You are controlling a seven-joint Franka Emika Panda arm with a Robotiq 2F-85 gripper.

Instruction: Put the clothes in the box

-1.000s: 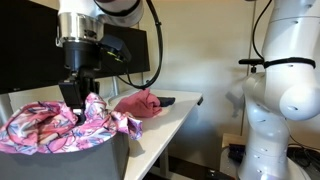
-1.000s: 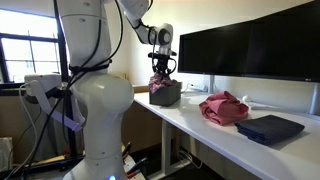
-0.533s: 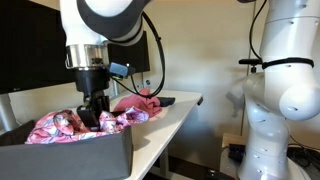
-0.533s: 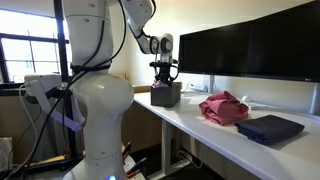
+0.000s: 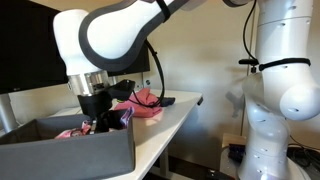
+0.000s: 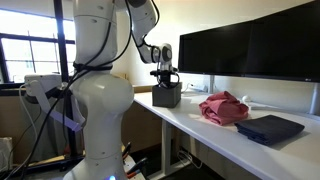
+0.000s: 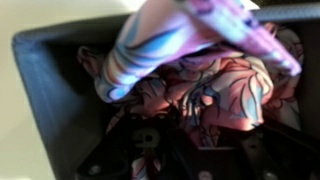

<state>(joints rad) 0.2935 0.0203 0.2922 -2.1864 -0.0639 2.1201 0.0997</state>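
Dark box point(image 7: 38, 70) fills frame, black walls at left and along top. Patterned cloth point(image 7: 225, 100) bunched inside: pink, white, dark floral print. One fold point(image 7: 165, 40) rises close to lens (blurred, streaked lilac, blue, pink), crossing top wall of box. Dark gripper point(image 7: 185, 145) parts at bottom edge, pressed against cloth; too blurred to read how jaws stand. Pale surface point(image 7: 8, 120) visible outside box at left.

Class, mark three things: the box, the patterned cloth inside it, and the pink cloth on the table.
box point(image 5: 70, 160), in an exterior view, on its near wall.
patterned cloth point(image 7: 220, 95), in the wrist view, on its bunched middle.
pink cloth point(image 6: 224, 107), in an exterior view, on the middle of the heap.
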